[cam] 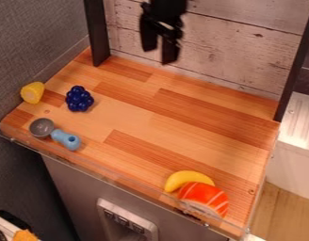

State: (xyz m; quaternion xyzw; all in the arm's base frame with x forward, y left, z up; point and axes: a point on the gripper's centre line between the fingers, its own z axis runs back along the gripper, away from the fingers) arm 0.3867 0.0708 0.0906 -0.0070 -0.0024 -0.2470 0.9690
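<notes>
The black gripper (161, 51) hangs high at the top of the view, in front of the whitewashed planks, open and with nothing between its fingers. It touches none of the things on the wooden counter (150, 124). Toward the left lies a bunch of dark blue balls like grapes (79, 99), with a yellow lemon-like piece (32, 92) at the left edge. A grey scoop (42, 127) with a light blue handle (66, 140) rests near the front left edge. At the front right, a yellow banana (187, 179) lies just behind an orange, white-striped sushi-like piece (205, 198).
Dark upright posts (96, 33) stand at the counter's back left and back right. A low transparent rim (107, 175) runs along the front. The plank wall (232, 47) closes off the back, and a white surface (298, 127) stands to the right.
</notes>
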